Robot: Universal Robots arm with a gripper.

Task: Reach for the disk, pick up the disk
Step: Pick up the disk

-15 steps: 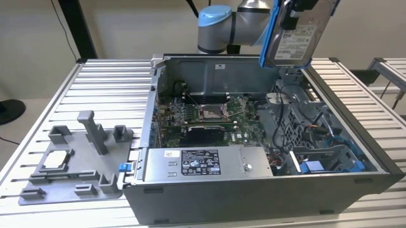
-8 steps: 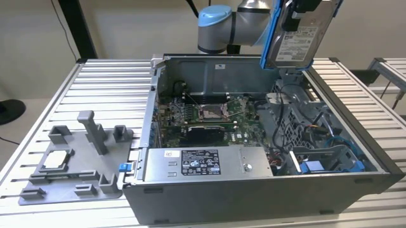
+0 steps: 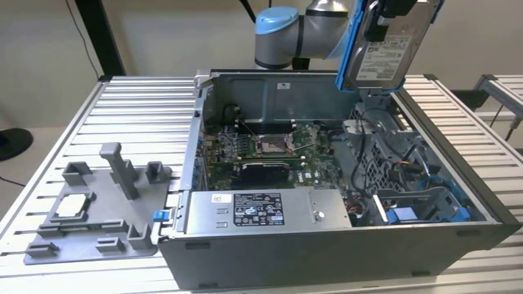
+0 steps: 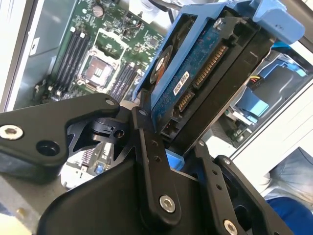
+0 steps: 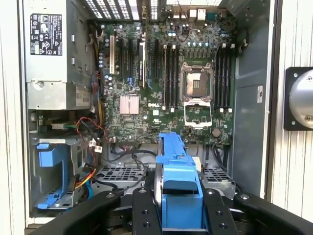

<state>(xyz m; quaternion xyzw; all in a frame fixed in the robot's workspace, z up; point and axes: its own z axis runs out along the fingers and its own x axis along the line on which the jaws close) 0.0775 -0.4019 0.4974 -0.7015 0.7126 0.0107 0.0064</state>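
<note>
One disk (image 3: 386, 44), rigid and likely weighty, hangs on edge above the open case (image 3: 457, 236), far right in the exterior view. The gripper (image 5: 178, 218) pinches its blue bracket (image 4: 274, 17) from both sides. Grip looks secure, though contact is partly hidden. Motherboard (image 5: 161, 83) and cables (image 5: 90, 129) lie well below.

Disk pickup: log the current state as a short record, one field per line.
disk: grey drive in a blue bracket, lifted above the open computer case, label side facing the exterior view
gripper: shut on the disk, fingers clamped on either side of its blue bracket in both wrist views
drive bay: blue cage inside the case, beside the power supply
motherboard: exposed below the held disk
power supply: grey box with a sticker at the case's near edge
grey fixture: on the table at the exterior view's left
</note>
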